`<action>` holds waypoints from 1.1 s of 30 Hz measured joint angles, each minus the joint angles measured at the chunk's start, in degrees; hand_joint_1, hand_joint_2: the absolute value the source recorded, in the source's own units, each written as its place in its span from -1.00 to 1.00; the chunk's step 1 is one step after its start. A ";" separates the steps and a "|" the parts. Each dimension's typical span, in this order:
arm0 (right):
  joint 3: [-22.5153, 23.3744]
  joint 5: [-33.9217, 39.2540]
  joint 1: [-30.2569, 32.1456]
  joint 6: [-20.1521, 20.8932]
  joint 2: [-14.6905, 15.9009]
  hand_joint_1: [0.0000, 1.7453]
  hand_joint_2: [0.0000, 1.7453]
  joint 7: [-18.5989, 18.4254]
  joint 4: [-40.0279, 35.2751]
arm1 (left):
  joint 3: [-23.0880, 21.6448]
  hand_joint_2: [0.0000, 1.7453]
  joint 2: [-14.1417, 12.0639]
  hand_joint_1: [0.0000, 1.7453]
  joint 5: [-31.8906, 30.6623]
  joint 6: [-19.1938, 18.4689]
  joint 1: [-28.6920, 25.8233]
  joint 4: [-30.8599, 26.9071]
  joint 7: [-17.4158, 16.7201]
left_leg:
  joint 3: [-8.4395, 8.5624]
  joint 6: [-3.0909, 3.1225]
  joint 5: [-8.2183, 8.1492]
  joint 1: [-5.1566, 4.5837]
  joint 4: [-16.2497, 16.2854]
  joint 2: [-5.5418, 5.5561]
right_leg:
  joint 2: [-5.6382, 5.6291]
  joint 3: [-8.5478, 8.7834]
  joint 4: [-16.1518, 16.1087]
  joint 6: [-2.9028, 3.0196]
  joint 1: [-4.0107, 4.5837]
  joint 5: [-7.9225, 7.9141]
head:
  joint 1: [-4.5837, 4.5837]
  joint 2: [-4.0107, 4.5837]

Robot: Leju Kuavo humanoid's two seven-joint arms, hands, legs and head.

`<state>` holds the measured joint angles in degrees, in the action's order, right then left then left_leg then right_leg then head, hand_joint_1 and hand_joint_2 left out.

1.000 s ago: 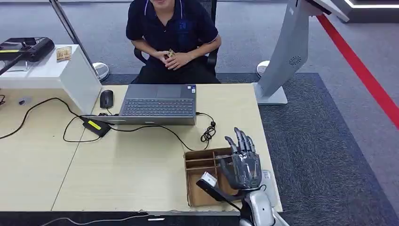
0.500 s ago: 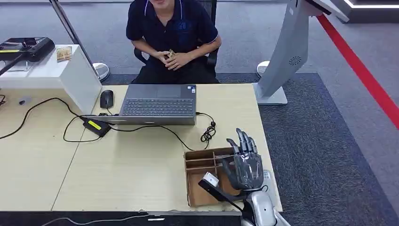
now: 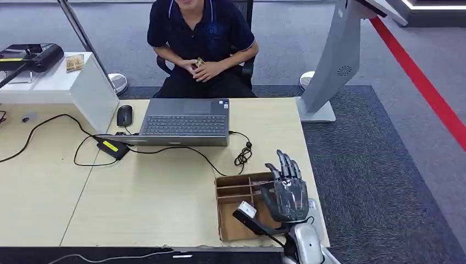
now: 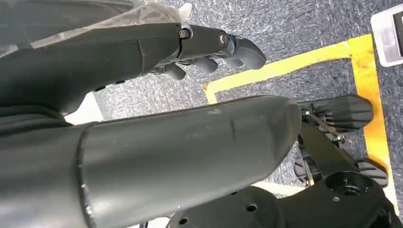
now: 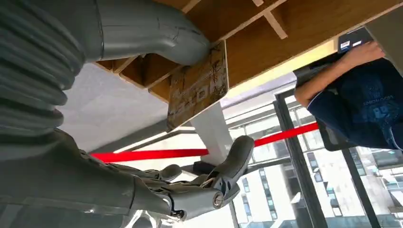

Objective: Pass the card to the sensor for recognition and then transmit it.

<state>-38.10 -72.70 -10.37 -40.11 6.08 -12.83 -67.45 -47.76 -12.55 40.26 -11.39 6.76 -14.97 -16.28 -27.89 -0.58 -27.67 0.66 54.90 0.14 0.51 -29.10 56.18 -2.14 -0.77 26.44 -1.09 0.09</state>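
Note:
A brown printed card [image 5: 198, 90] stands on edge in a compartmented cardboard box [image 3: 233, 193] at the table's near right corner. My right hand [image 3: 287, 192] hangs over the box's right side with its fingers spread and pointing away from me. In the right wrist view the thumb [image 5: 152, 33] lies by the card's edge, while the fingers [image 5: 223, 178] stay apart from the card with a gap between. A black sensor device [image 3: 34, 55] sits on a white stand at the far left. My left hand [image 4: 214, 45] hangs over the carpet, holding nothing.
A person [image 3: 200, 33] sits behind an open laptop [image 3: 184, 122], holding a small card [image 3: 199, 62]. A mouse [image 3: 125, 115], a power brick [image 3: 112, 147] and cables lie on the table. A white kiosk [image 3: 335, 60] stands at the right; another card [image 3: 74, 62] rests on the stand.
My right hand has sunk slightly toward the box and the table's near edge. Nothing else has moved.

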 joint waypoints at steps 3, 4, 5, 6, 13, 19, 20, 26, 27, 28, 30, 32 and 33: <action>0.00 0.00 -0.01 0.02 0.00 -0.32 1.00 0.00 0.00 | 0.00 -1.00 -0.02 -1.00 0.02 0.00 0.00 0.00 0.09 | 0.00 0.00 0.00 0.00 0.00 0.00 | 0.00 0.00 0.00 0.00 0.00 0.00 | 0.00 0.00; 0.00 0.00 -0.02 0.02 0.00 -0.32 1.00 0.00 0.00 | 0.00 -1.00 -0.04 -1.00 0.02 0.00 0.00 0.00 0.11 | 0.00 0.00 0.00 0.00 0.00 0.00 | 0.00 0.00 0.00 0.00 0.00 0.00 | 0.00 0.00; 0.00 0.00 -0.02 0.02 0.00 -0.32 1.00 0.00 0.00 | 0.00 -1.00 -0.07 -1.00 0.02 0.00 0.00 0.00 0.11 | 0.00 0.00 0.00 0.00 0.00 0.00 | 0.00 0.00 0.00 0.00 0.00 0.00 | 0.00 0.00; 0.00 0.00 -0.02 0.00 0.00 -0.34 1.00 0.00 0.00 | 0.00 -1.00 -0.09 -1.00 0.02 0.00 0.00 0.00 0.09 | 0.00 0.00 0.00 0.00 0.00 0.00 | 0.00 0.00 0.00 0.00 0.00 0.00 | 0.00 0.00; 0.00 0.02 -0.04 0.02 0.00 -0.26 1.00 0.00 0.00 | 0.00 -1.00 -0.22 -1.00 0.17 0.00 0.00 0.00 0.11 | 0.00 0.00 0.00 0.00 0.00 0.00 | 0.00 0.00 0.00 0.00 0.00 0.00 | 0.00 0.00; -0.02 0.07 -0.04 0.02 0.00 -0.24 1.00 0.00 0.00 | 0.00 -1.00 -0.28 -1.00 0.22 0.00 0.00 -0.02 0.13 | -0.01 0.00 0.00 0.00 0.00 0.00 | 0.00 -0.01 0.00 0.00 0.00 0.00 | 0.00 0.00; -0.02 0.07 -0.04 0.02 0.00 -0.24 1.00 0.00 0.00 | 0.00 -1.00 -0.28 -1.00 0.24 0.00 0.00 -0.02 0.13 | -0.01 0.00 0.00 0.00 0.00 0.00 | 0.00 -0.01 0.00 0.00 0.00 0.00 | 0.00 0.00; -0.02 0.07 -0.04 0.02 0.02 -0.18 1.00 0.00 0.00 | 0.00 -1.00 -0.28 -1.00 0.37 0.00 0.00 -0.02 0.13 | -0.01 0.00 0.00 0.00 0.00 0.00 | 0.00 -0.01 0.00 0.00 0.00 0.00 | 0.00 0.00; -0.02 0.07 -0.04 0.02 0.02 -0.14 1.00 0.00 0.02 | 0.00 -1.00 -0.28 -1.00 0.37 0.00 0.00 -0.02 0.13 | -0.01 0.00 0.00 0.00 0.00 0.00 | 0.00 -0.01 0.00 0.00 0.00 0.00 | 0.00 0.00; -0.02 0.07 -0.04 0.02 0.04 -0.04 1.00 0.00 0.02 | 0.00 -1.00 -0.28 -1.00 0.37 0.00 0.00 -0.02 0.13 | -0.01 0.00 0.00 0.00 0.00 0.00 | 0.00 -0.01 0.00 0.00 0.00 0.00 | 0.00 0.00; -0.02 0.07 -0.04 0.02 0.07 -0.02 1.00 0.00 0.02 | 0.00 -1.00 -0.28 -1.00 0.39 0.00 0.00 -0.02 0.13 | -0.01 0.00 0.00 0.00 0.00 0.00 | 0.00 -0.01 0.00 0.00 0.00 0.00 | 0.00 0.00; -0.02 0.07 -0.04 0.02 0.09 -0.02 1.00 0.00 0.02 | 0.00 -1.00 -0.28 -1.00 0.48 0.00 0.00 -0.02 0.13 | -0.01 0.00 0.00 0.00 0.00 0.00 | 0.00 -0.01 0.00 0.00 0.00 0.00 | 0.00 0.00; -0.02 0.07 -0.04 0.02 0.11 -0.02 1.00 0.00 0.04 | 0.00 -1.00 -0.28 -1.00 0.50 0.00 0.00 -0.02 0.13 | -0.01 0.00 0.00 0.00 0.00 0.00 | 0.00 -0.01 0.00 0.00 0.00 0.00 | 0.00 0.00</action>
<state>-38.12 -72.63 -10.41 -40.09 6.19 -12.83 -67.41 -47.76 -12.83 40.76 -11.39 6.76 -14.99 -16.15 -27.90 -0.58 -27.68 0.66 54.90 0.14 0.51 -29.11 56.18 -2.14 -0.77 26.44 -1.09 0.09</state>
